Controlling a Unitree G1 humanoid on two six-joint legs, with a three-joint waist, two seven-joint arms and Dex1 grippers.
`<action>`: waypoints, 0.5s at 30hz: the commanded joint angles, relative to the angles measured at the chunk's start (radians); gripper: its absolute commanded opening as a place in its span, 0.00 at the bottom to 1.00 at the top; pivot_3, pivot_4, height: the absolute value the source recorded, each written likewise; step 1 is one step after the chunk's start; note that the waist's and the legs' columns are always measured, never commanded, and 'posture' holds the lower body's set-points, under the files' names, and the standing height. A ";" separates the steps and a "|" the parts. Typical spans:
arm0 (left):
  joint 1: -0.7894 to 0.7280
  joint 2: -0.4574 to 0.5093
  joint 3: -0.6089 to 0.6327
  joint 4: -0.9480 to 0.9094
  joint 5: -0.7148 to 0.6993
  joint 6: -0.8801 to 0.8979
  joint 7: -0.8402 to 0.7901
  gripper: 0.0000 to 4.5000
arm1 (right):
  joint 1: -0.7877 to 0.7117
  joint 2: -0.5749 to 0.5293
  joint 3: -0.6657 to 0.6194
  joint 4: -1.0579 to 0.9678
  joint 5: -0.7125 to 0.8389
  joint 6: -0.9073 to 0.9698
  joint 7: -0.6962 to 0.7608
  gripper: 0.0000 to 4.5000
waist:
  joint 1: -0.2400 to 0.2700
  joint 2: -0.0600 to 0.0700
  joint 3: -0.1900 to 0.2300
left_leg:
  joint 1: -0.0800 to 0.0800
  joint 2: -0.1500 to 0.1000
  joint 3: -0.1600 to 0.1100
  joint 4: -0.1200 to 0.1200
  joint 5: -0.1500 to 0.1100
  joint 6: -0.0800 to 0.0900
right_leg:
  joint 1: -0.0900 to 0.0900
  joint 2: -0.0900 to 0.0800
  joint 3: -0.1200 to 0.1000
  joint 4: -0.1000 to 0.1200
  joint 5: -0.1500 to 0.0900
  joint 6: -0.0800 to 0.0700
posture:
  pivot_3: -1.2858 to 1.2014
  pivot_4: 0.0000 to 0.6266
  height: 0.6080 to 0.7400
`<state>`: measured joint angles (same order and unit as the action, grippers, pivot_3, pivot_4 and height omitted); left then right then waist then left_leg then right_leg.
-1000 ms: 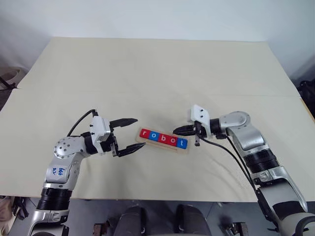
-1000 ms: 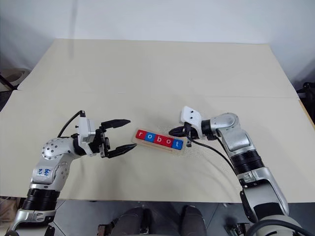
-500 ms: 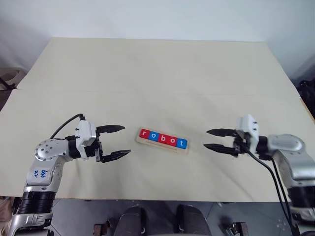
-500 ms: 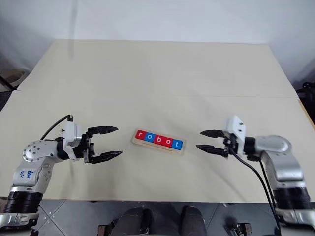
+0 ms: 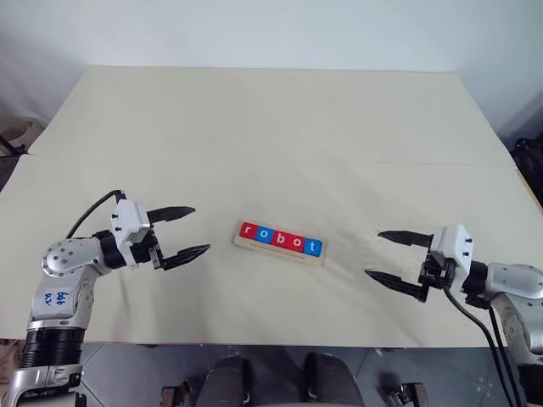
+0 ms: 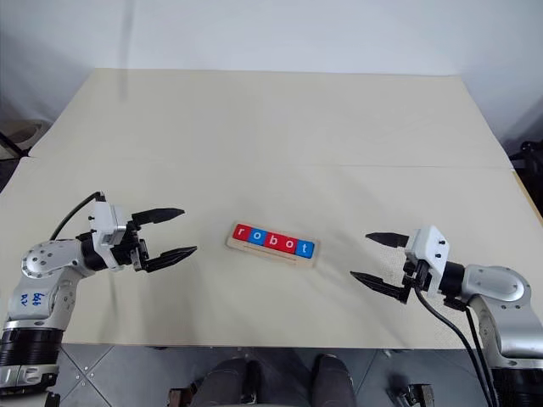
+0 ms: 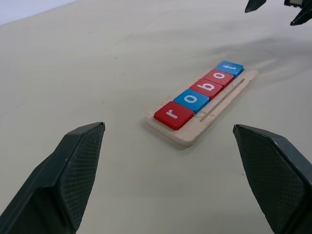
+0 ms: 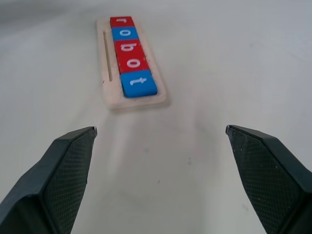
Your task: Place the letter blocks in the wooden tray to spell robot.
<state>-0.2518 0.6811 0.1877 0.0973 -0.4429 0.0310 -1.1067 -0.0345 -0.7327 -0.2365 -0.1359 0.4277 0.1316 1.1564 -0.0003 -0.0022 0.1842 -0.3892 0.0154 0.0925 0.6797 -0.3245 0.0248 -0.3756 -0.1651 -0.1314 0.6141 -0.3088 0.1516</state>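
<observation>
Cream-covered counter [image 5: 271,127] is seen from above, with the left pincer [image 5: 188,231] and the right pincer [image 5: 387,257] both spread wide and nothing held in either. Between them, well apart from each, the wooden tray [image 5: 280,251] is laid, and the letter blocks [image 5: 281,239] are set in it in one row spelling robot.

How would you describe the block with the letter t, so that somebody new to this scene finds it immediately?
Near the middle of the wide beige table lies a wooden tray holding a row of five letter blocks. The t block is the last one, at the end nearer the right gripper. It is blue, while the o block touching it is red.
</observation>
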 commanded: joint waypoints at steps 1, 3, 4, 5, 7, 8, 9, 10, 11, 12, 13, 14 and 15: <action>-0.011 0.003 0.012 -0.015 -0.002 -0.004 0.011 1.00 | -0.005 0.006 -0.019 -0.040 0.041 0.013 -0.024 0.99 | 0.002 0.000 0.000 | 0.000 0.000 0.000 0.000 0.000 0.000 | 0.000 0.000 0.000 0.000 0.000 0.000 | 0.52 0.24 1.00; -0.013 0.006 0.010 -0.012 0.002 -0.004 0.012 1.00 | -0.001 0.004 -0.014 -0.048 0.050 0.025 -0.032 0.99 | 0.003 0.000 0.000 | 0.000 0.000 0.000 0.000 0.000 0.000 | 0.000 0.000 0.000 0.000 0.000 0.000 | 0.52 0.24 1.00; -0.016 0.006 0.009 -0.010 0.003 -0.005 0.012 1.00 | -0.002 0.003 -0.012 -0.050 0.052 0.029 -0.034 0.99 | 0.003 0.000 0.000 | 0.000 0.000 0.000 0.000 0.000 0.000 | 0.000 0.000 0.000 0.000 0.000 0.000 | 0.52 0.24 1.00; -0.020 0.006 0.009 -0.006 0.003 -0.007 0.012 1.00 | -0.004 0.009 -0.012 -0.055 0.057 0.029 -0.043 0.99 | 0.003 0.000 0.000 | 0.000 0.000 0.000 0.000 0.000 0.000 | 0.000 0.000 0.000 0.000 0.000 0.000 | 0.52 0.24 1.00; -0.031 0.003 0.008 0.001 0.005 -0.012 0.014 1.00 | -0.013 0.026 -0.013 -0.062 0.065 0.014 -0.058 0.99 | 0.003 0.000 0.000 | 0.000 0.000 0.000 0.000 0.000 0.000 | 0.000 0.000 0.000 0.000 0.000 0.000 | 0.52 0.24 1.00; -0.037 0.000 0.009 0.004 0.004 -0.012 0.018 1.00 | -0.016 0.039 -0.014 -0.064 0.067 -0.016 -0.057 0.99 | 0.002 0.000 0.000 | 0.000 0.000 0.000 0.000 0.000 0.000 | 0.000 0.000 0.000 0.000 0.000 0.000 | 0.52 0.24 1.00; -0.043 -0.004 0.009 0.007 0.003 -0.012 0.022 1.00 | -0.017 0.046 -0.014 -0.066 0.067 -0.025 -0.060 0.99 | 0.002 0.000 0.000 | 0.000 0.000 0.000 0.000 0.000 0.000 | 0.000 0.000 0.000 0.000 0.000 0.000 | 0.52 0.24 1.00; -0.048 -0.008 0.009 0.009 0.002 -0.011 0.026 1.00 | -0.020 0.052 -0.015 -0.068 0.071 -0.028 -0.063 0.99 | 0.002 0.000 0.000 | 0.000 0.000 0.000 0.000 0.000 0.000 | 0.000 0.000 0.000 0.000 0.000 0.000 | 0.52 0.24 1.00; -0.054 -0.013 0.010 0.011 0.000 -0.011 0.030 1.00 | -0.025 0.058 -0.016 -0.071 0.076 -0.027 -0.071 0.99 | 0.001 0.000 0.000 | 0.000 0.000 0.000 0.000 0.000 0.000 | 0.000 0.000 0.000 0.000 0.000 0.000 | 0.52 0.24 1.00; -0.059 -0.018 0.010 0.012 -0.002 -0.012 0.034 1.00 | -0.030 0.063 -0.016 -0.074 0.081 -0.024 -0.078 0.99 | 0.001 0.000 0.000 | 0.000 0.000 0.000 0.000 0.000 0.000 | 0.000 0.000 0.000 0.000 0.000 0.000 | 0.52 0.24 1.00; -0.063 -0.021 0.010 0.013 -0.003 -0.012 0.036 1.00 | -0.035 0.065 -0.015 -0.078 0.082 -0.021 -0.082 0.99 | 0.001 0.000 0.000 | 0.000 0.000 0.000 0.000 0.000 0.000 | 0.000 0.000 0.000 0.000 0.000 0.000 | 0.52 0.24 1.00; -0.065 -0.024 0.008 0.014 -0.002 -0.013 0.037 1.00 | -0.037 0.064 -0.011 -0.080 0.083 -0.017 -0.081 0.99 | 0.001 0.000 0.000 | 0.000 0.000 0.000 0.000 0.000 0.000 | 0.000 0.000 0.000 0.000 0.000 0.000 | 0.52 0.24 1.00; -0.066 -0.026 0.006 0.013 -0.001 -0.015 0.036 1.00 | -0.038 0.062 -0.008 -0.082 0.083 -0.014 -0.079 0.99 | 0.001 0.000 0.000 | 0.000 0.000 0.000 0.000 0.000 0.000 | 0.000 0.000 0.000 0.000 0.000 0.000 | 0.52 0.24 1.00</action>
<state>-0.3079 0.6564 0.1864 0.1235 -0.4413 0.0316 -1.0744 -0.0696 -0.6692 -0.2359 -0.1841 0.4908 0.1276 1.0791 0.0009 -0.0022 0.1842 -0.3892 0.0152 0.0924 0.6800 -0.3246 0.0248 -0.3754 -0.1652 -0.1315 0.6144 -0.3088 0.1517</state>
